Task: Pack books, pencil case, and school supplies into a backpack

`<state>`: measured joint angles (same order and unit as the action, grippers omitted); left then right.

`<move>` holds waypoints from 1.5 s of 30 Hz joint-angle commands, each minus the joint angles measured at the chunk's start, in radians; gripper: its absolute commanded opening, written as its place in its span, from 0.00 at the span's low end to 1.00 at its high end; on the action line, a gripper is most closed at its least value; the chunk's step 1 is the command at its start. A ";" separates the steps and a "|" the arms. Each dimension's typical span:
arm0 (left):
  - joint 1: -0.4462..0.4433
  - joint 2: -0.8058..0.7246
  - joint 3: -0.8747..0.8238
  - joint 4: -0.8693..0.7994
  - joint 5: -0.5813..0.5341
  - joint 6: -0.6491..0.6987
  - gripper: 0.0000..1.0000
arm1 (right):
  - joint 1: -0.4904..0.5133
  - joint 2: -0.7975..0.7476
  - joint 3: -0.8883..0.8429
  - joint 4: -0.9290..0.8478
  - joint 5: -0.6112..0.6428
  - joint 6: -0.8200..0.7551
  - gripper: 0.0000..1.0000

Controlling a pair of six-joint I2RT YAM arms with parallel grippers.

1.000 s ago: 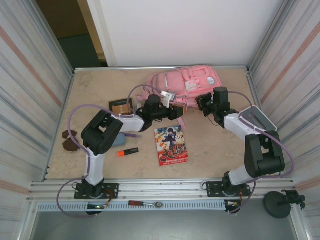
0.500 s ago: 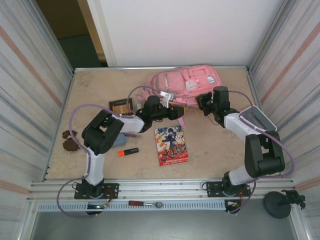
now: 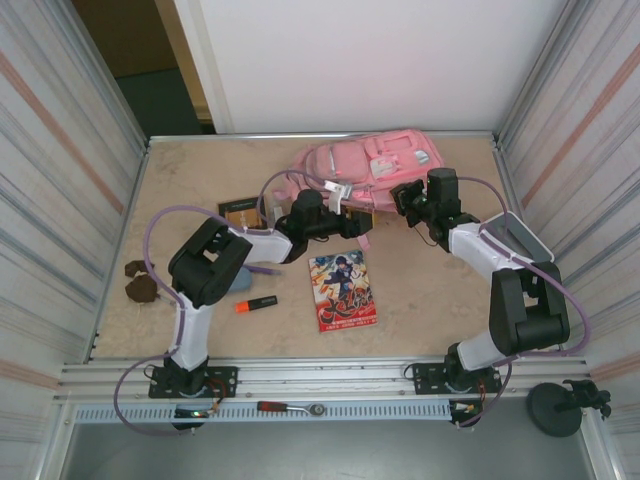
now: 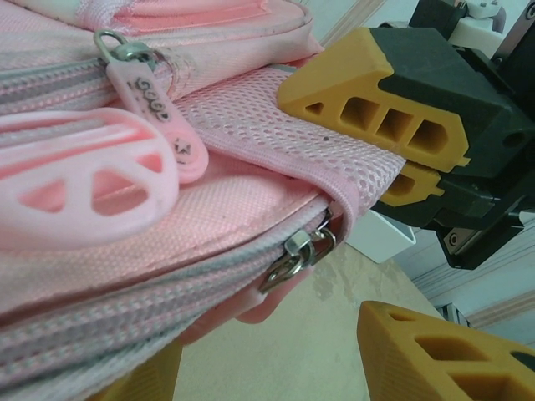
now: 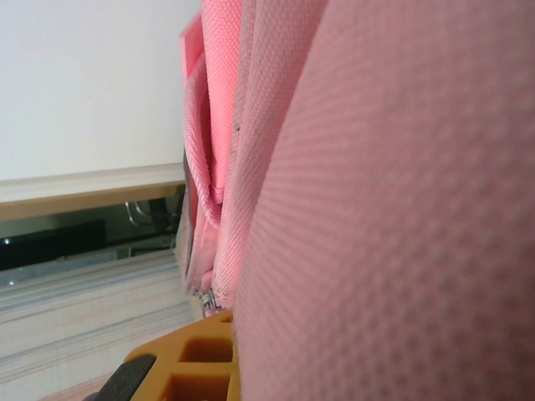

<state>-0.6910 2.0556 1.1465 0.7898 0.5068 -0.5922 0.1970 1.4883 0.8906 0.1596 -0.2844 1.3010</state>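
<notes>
The pink backpack lies at the back of the table. My right gripper is shut on its front mesh edge; one orange finger shows under the pink cloth. My left gripper sits at the backpack's near edge, open, its fingers apart just below a metal zipper slider and touching nothing. The red comic lies in front of it and the tan book to the left. The orange-and-black marker and purple pen lie by the blue-grey pencil case, half hidden under my left arm.
A grey-white box stands at the right wall beside my right arm. Two brown pieces lie near the left wall. Striped walls close in both sides.
My left gripper's jaws have spread apart, and it has edged slightly back toward the backpack. The right gripper keeps its hold and has barely moved.
</notes>
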 commanded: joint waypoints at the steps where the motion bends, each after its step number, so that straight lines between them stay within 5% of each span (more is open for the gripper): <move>1: 0.000 0.026 0.040 0.032 0.016 -0.011 0.59 | 0.018 -0.018 0.052 0.054 -0.067 0.004 0.00; 25: 0.048 -0.043 -0.013 0.051 0.070 0.035 0.29 | 0.007 -0.006 0.027 0.053 -0.066 -0.006 0.00; 45: 0.048 -0.045 0.028 0.019 0.119 0.071 0.26 | 0.002 0.019 0.027 0.058 -0.073 -0.009 0.00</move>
<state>-0.6537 2.0495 1.1374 0.7994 0.6098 -0.5457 0.1963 1.5051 0.8906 0.1596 -0.2947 1.3010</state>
